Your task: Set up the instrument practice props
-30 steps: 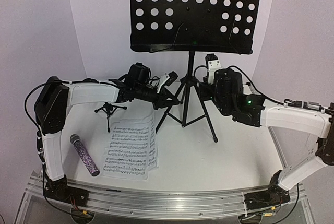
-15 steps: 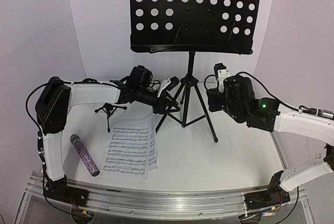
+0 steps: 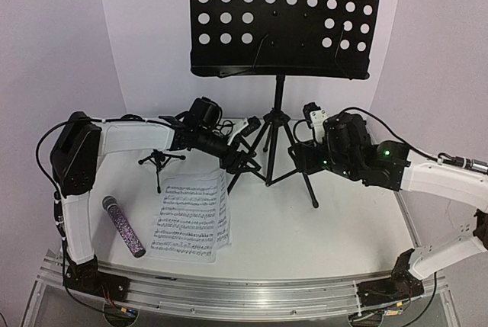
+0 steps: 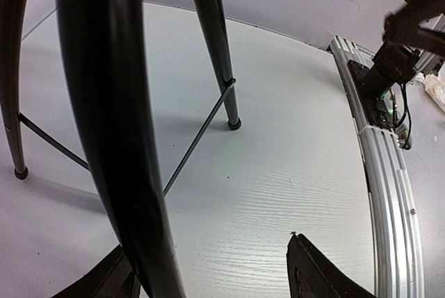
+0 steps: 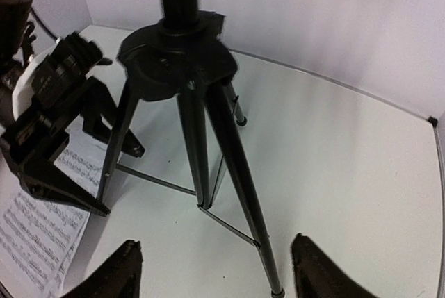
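Toward the back of the white table (image 3: 343, 235), the music stand (image 3: 278, 18) stands upright on its tripod. The left gripper (image 4: 208, 249) and right gripper (image 5: 215, 242) flank its legs low down, both spread wide and pinching nothing. Sheet music (image 3: 191, 216) lies flat at front-left. The microphone (image 3: 123, 226) lies near its left edge, and the mic stand (image 3: 158, 161) stands behind them.

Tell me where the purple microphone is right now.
In the top view the purple microphone lies flat on the table, front left, between the left arm and the sheet music.
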Available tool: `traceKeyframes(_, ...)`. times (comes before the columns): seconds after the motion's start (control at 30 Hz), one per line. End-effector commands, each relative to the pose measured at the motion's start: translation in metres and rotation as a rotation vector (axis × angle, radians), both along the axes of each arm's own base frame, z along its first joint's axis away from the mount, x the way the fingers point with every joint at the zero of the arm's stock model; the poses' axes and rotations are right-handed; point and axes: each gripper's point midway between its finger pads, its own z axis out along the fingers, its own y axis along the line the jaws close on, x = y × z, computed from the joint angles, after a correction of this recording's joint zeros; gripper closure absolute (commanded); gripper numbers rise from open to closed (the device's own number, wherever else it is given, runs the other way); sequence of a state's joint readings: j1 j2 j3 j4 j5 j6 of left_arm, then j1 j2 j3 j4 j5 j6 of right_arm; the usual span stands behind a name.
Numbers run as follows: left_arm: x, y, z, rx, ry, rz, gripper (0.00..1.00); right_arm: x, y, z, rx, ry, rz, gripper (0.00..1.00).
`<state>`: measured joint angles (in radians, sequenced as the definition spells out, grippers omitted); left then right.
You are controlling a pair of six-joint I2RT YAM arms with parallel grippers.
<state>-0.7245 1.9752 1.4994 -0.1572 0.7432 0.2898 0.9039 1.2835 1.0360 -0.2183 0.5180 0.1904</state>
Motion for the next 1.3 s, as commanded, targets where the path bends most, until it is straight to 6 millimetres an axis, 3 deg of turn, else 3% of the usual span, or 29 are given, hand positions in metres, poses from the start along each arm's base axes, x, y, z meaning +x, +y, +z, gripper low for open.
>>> traceKeyframes(0.0, -0.011, 0.011, 0.065, -0.089, -0.099, -0.044, 0.28, -0.014, 0.016, 0.011, 0.053, 0.068, 0.099, 0.16)
traceKeyframes(0.13, -0.024, 0.025, 0.086, -0.126, -0.155, -0.063, 0.24, -0.024, 0.023, -0.006, 0.013, 0.16, 0.115, 0.08)
traceKeyframes(0.27, -0.031, 0.05, 0.091, -0.124, -0.134, -0.021, 0.24, -0.039, 0.054, -0.018, -0.036, 0.223, 0.181, 0.09)
traceKeyframes(0.5, -0.056, 0.098, 0.074, -0.08, -0.045, 0.104, 0.23, -0.055, 0.118, -0.035, 0.077, 0.425, 0.176, 0.19)
traceKeyframes(0.6, -0.064, 0.117, 0.06, -0.072, 0.005, 0.174, 0.24, -0.061, 0.143, -0.051, 0.127, 0.519, 0.149, 0.29)
traceKeyframes(0.7, -0.074, 0.135, 0.037, -0.065, 0.061, 0.243, 0.24, -0.059, 0.159, -0.08, 0.147, 0.61, 0.088, 0.29)
traceKeyframes(0.83, -0.087, 0.151, 0.01, -0.053, 0.123, 0.297, 0.25, -0.055, 0.171, -0.114, 0.172, 0.695, -0.01, 0.26)
traceKeyframes(1.0, -0.097, 0.159, -0.006, -0.065, 0.131, 0.316, 0.26, -0.053, 0.184, -0.152, 0.148, 0.763, -0.053, 0.27)
traceKeyframes(1.13, -0.1, 0.166, -0.021, -0.055, 0.158, 0.354, 0.27, -0.049, 0.185, -0.173, 0.133, 0.779, -0.098, 0.39)
traceKeyframes(1.27, -0.102, 0.166, -0.023, -0.068, 0.167, 0.357, 0.27, -0.047, 0.189, -0.187, 0.093, 0.775, -0.074, 0.56)
